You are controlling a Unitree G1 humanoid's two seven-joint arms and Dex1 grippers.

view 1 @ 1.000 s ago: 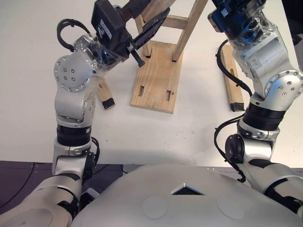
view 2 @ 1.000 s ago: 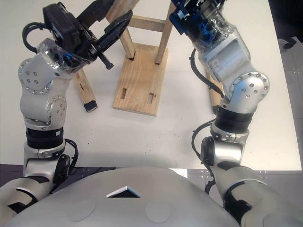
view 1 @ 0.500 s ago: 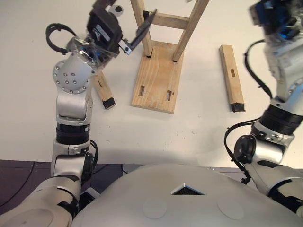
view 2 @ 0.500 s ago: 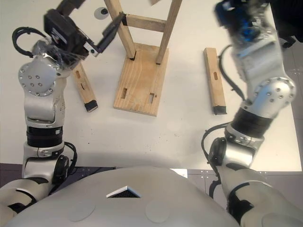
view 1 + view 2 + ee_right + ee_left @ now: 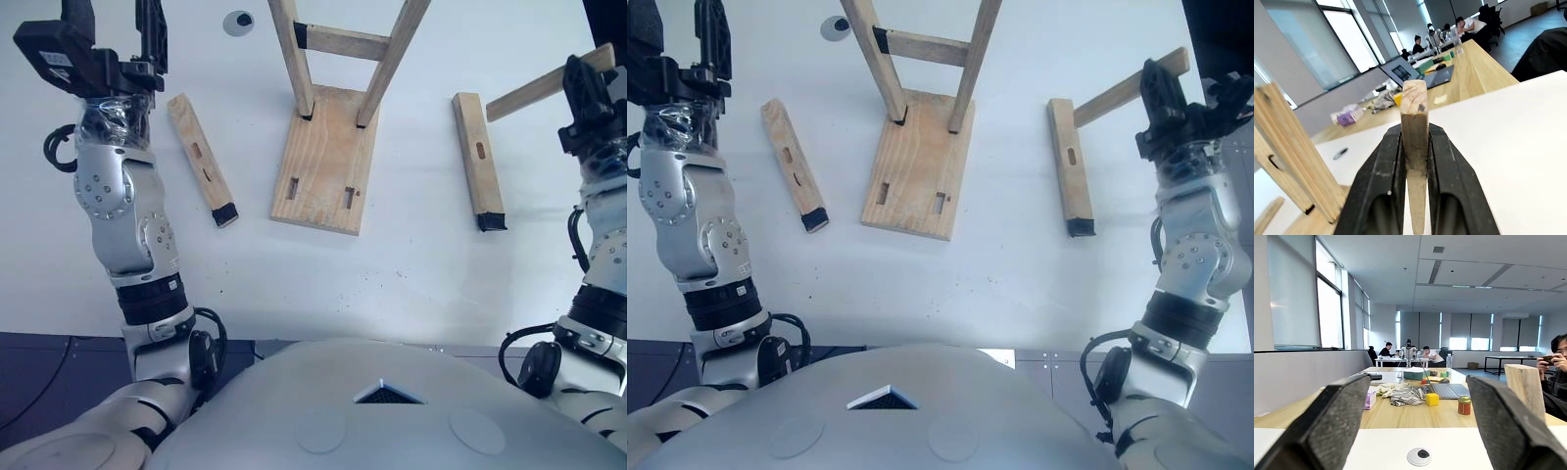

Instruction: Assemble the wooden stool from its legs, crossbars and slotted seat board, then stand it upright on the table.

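From the head cameras we are seeing the left gripper (image 5: 116, 29) raised over the far left of the table (image 5: 294, 284), its fingers (image 5: 152, 39) standing wide apart and holding nothing. The right gripper (image 5: 1181, 93) is clamping one end of a crossbar (image 5: 1117, 96) above the table's right edge, the bar's free end pointing toward the far end of the right loose leg (image 5: 478, 162). The slotted seat board (image 5: 328, 186) is lying flat mid-table with two upright legs (image 5: 294, 59) sitting in its far slots and a fitted crossbar (image 5: 338, 41) joining them. The left loose leg (image 5: 201, 157) is lying apart beside the board, and we are finding bare tabletop between the board and the near edge. From the left wrist we are looking between spread pads (image 5: 1337, 416) touching nothing, with a wooden leg end (image 5: 1525, 387) rising just beyond one. From the right wrist we are watching both fingers (image 5: 1386, 186) pressing the crossbar between them, the upright legs standing off to one side.
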